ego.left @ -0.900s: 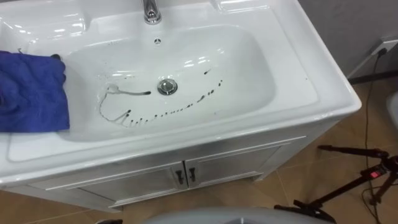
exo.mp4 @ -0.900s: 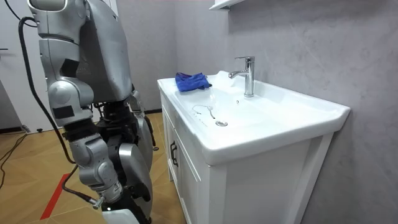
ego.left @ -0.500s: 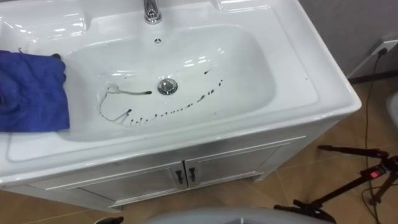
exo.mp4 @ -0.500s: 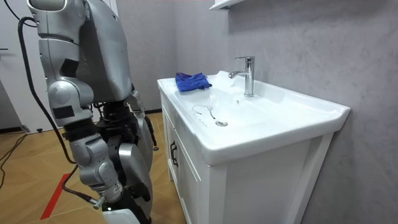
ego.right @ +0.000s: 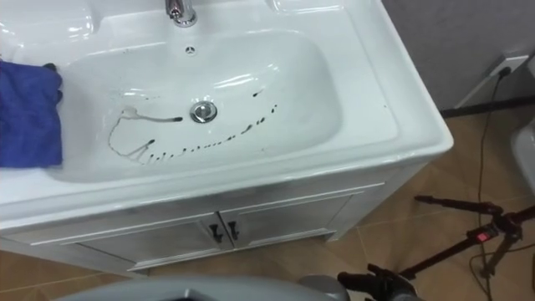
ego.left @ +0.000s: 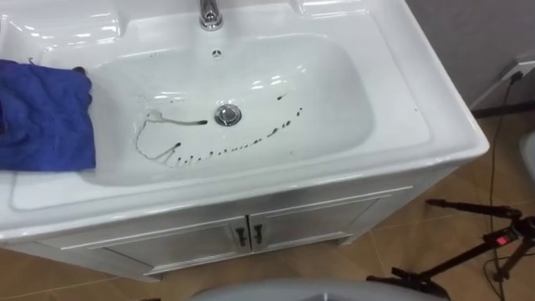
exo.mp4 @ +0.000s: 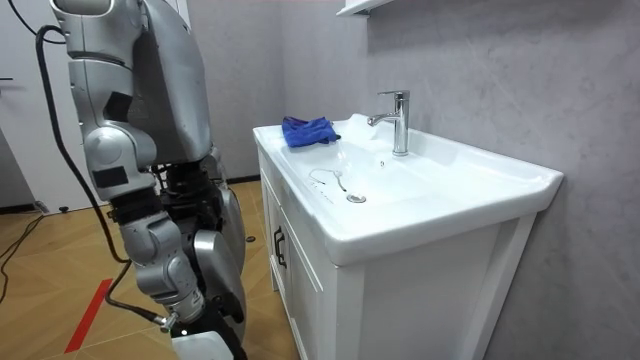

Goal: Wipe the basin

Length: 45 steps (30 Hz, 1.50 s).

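Torso edged toward basin (ego.left: 393, 92), right arm hanging low at its side

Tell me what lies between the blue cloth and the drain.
In the left eye view, thin, looping dark dirt marks lie in the basin between the cloth and the drain.

The basin (ego.left: 351, 92) is a white, glossy, rounded-rectangle bowl sunk into a white bench top. Dark smears soil its floor (ego.left: 180, 150): a thin looped line to the left of the metal drain (ego.left: 227, 114), and a dotted trail curving under the drain and up to its right. A crumpled blue cloth (ego.left: 46, 117) lies flat on the rim left of the bowl, its right edge at the bowl's lip.
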Tool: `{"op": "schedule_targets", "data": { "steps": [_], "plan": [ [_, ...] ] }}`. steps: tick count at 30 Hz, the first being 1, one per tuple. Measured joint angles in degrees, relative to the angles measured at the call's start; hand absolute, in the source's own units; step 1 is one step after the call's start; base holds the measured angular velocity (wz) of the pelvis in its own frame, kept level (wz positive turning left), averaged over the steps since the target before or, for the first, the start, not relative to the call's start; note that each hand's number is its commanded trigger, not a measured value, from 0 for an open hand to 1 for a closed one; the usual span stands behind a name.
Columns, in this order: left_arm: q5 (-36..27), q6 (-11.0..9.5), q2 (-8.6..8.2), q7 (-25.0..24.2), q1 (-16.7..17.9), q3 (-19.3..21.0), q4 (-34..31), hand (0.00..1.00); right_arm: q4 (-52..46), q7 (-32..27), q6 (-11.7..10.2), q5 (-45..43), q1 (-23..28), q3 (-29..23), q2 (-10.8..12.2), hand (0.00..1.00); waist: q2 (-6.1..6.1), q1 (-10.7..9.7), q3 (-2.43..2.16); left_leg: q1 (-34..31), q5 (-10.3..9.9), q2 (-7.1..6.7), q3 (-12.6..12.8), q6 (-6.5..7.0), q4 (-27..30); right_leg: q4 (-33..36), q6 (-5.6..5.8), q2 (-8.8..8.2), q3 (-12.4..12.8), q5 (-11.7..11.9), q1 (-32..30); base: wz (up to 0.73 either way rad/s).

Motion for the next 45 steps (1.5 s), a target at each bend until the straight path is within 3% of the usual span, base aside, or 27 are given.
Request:
{"op": "schedule_targets", "data": {
  "steps": [7, 11, 16, 18, 19, 20, 24, 25, 26, 31, 41, 45],
  "plan": [
    [0.1, 0.1, -0.23, 0.6, 1.0, 2.6, -0.1, 0.0, 0.2, -0.2, 0.0, -0.1, 0.6, 0.0, 0.5, 0.0, -0.88, 1.6, 0.05, 0.1, 0.0, -0.05, -1.7, -0.01, 0.2, -1.0, 0.1, 0.02, -1.5, 0.1, 1.3, 0.11],
    [0.1, 0.4, -0.43, 1.8, 1.7, 3.9, -0.1, 0.0, 0.3, -0.3, 0.1, -0.2, 0.7, 0.0, 0.5, 0.0, -0.59, 2.9, -0.24, 0.0, 0.0, -0.01, -2.0, -0.02, 1.0, -1.4, 0.11, -0.08, -2.6, 0.1, 1.9, 0.08],
    [0.0, 0.4, -0.85, 3.2, 2.1, 5.4, -0.1, 0.0, 0.5, -0.3, 0.1, -1.4, 0.4, 0.0, 0.6, 0.0, -0.65, 3.0, -0.24, 0.0, 0.0, -0.04, -2.9, -0.02, 1.1, -1.9, 0.17, -0.1, -3.5, 0.1, 2.5, 0.1],
    [0.0, 0.4, -0.94, 3.9, 2.4, 5.5, 0.0, 0.0, 0.5, -0.1, 0.1, -1.9, 0.4, -0.1, 0.6, 0.0, -0.96, 2.9, -0.04, -0.1, 0.0, -0.05, -3.4, -0.03, 1.0, -1.9, 0.17, -0.19, -4.2, 0.1, 2.8, 0.12],
    [0.0, 0.4, -0.98, 4.3, 2.4, 5.5, 0.0, 0.0, 0.5, 0.0, 0.1, -2.0, 0.4, -0.1, 0.6, 0.0, -0.71, 2.9, -0.19, -0.2, 0.0, -0.04, -3.7, -0.04, 1.0, -2.0, 0.17, -0.19, -4.5, 0.1, 2.9, 0.11],
    [0.0, 0.4, -1.01, 4.3, 2.5, 5.6, 0.0, 0.0, 0.5, 0.0, 0.1, -2.0, 0.4, -0.1, 0.6, 0.0, -1.1, 2.9, 0.05, -0.2, 0.0, -0.04, -3.9, -0.04, 1.0, -2.0, 0.17, -0.19, -4.7, 0.1, 3.1, 0.1],
    [-1.2, 0.3, -1.26, 5.6, 2.7, 7.4, 0.0, 0.0, 0.7, -0.1, 0.1, -2.2, 0.5, -0.2, 0.6, 0.0, -0.56, 3.0, -0.25, -0.2, 0.0, -0.05, -4.6, -0.07, 1.1, -2.8, 0.16, -0.15, -5.7, 0.1, 3.9, 0.13],
    [-2.2, 0.4, -1.27, 6.4, 3.0, 7.8, -0.1, 0.0, 0.8, -0.3, 0.1, -2.2, 0.5, -0.2, 0.6, 0.0, -1.01, 3.0, 0.01, -0.1, 0.0, -0.03, -4.8, -0.08, 1.0, -2.8, 0.16, -0.13, -5.8, 0.1, 4.0, 0.06],
    [-2.3, 0.4, -1.28, 7.2, 3.2, 8.0, -0.1, 0.0, 0.8, -0.6, 0.1, -2.2, 0.5, -0.2, 0.6, 0.0, -0.47, 3.0, -0.3, -0.1, 0.0, -0.03, -4.8, -0.09, 1.0, -2.8, 0.16, -0.11, -5.9, 0.1, 4.1, 0.04],
    [-3.3, 0.4, -1.35, 10.5, 3.7, 9.6, -0.1, 0.0, 0.9, -1.2, 0.7, -2.3, 0.3, -0.2, 0.7, 0.0, -0.61, 3.1, -0.27, -0.1, 0.0, -0.11, -5.2, -0.09, 1.0, -2.8, 0.18, -0.16, -6.0, 0.1, 4.2, 0.02],
    [-4.6, -2.5, -1.29, 16.9, 4.3, 14.5, -1.9, 0.0, 2.5, -0.6, 0.6, -2.3, -0.1, -0.3, -0.4, 0.0, 0.32, 3.3, -0.31, -0.9, 0.1, -0.65, -6.7, -0.12, 1.3, -3.2, 0.2, -0.1, -6.6, 0.1, 4.6, 0.08],
    [-8.7, -3.8, -1.11, 19.0, 4.5, 15.1, -2.1, 0.0, 2.5, -0.6, 0.4, -2.3, -0.1, -0.9, -0.6, 0.0, 0.71, 3.1, -0.25, -0.8, 0.1, -0.75, -7.3, -0.15, 1.1, -3.2, 0.21, -0.21, -7.5, 0.1, 4.7, 0.07]
  ]
}}
